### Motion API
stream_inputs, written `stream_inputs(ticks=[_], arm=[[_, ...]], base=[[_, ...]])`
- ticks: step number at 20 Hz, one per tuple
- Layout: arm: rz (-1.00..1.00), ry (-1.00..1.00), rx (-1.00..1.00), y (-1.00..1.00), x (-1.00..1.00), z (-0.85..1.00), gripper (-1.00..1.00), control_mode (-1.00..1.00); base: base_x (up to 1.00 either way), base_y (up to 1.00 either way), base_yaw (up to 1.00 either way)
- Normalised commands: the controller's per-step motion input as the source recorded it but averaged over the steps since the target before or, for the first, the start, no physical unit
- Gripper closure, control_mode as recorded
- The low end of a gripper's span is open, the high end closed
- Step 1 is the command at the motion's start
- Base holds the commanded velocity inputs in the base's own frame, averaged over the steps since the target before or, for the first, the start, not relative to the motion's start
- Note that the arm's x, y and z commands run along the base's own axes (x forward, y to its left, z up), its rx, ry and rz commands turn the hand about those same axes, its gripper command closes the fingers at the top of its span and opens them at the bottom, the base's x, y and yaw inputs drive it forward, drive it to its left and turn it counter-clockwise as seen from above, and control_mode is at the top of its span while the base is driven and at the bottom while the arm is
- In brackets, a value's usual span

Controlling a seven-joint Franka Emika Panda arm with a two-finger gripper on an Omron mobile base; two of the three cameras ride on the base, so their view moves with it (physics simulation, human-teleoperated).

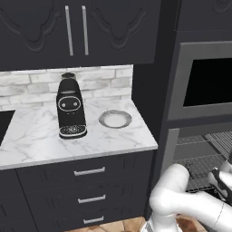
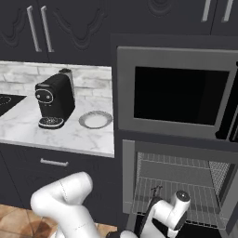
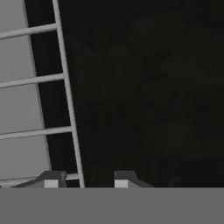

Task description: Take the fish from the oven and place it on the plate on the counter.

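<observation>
You are working low inside the oven [image 2: 128, 173], and that is making the biggest risk: the arm [image 2: 65, 200] is reaching in over the wire rack [image 2: 176, 186] close to the cavity frame, so any lift or pull-back that is not straight out is risking a knock against the rack or the oven wall. The counter [image 1: 36, 136] is lying off to the left, well apart from the oven, so you are facing a long swing, and a loosely pinched fish is likely to slip out on that swing. The coffee machine [image 1: 70, 108] is standing just beside the plate [image 1: 115, 118], so a wide approach is risking a bump there. The plate is small and shallow, sitting near the counter's right end, and an off-centre release is risking the fish sliding over its rim. The gripper [image 3: 87, 179] is showing its two tips partly apart in the hand view, with a rack bar running up between them, so a squeeze here is risking pinching wire instead of fish; you are seeing nothing gripped. As for the fish, only the flat, dark glass of the open oven door is lying right of that bar in the hand view, and I cannot tell where it is.
</observation>
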Motion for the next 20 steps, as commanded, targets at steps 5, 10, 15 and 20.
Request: stream_inputs(ticks=[5,10,15,20], arm=[[0.20,0.25,0.00,0.00,-0.71,-0.30,1.00,-1.00],[0.24,0.05,0.00,0.00,-0.42,0.08,1.00,-1.00],[0.34,-0.23,0.00,-0.01,-0.34,0.73,1.00,-1.00],[0.38,-0.27,0.02,0.00,-0.11,0.95,1.00,-1.00]], base=[[0.00,0.00,0.00],[0.00,0.00,0.00],[0.00,0.00,0.00],[0.00,0.00,0.00]])
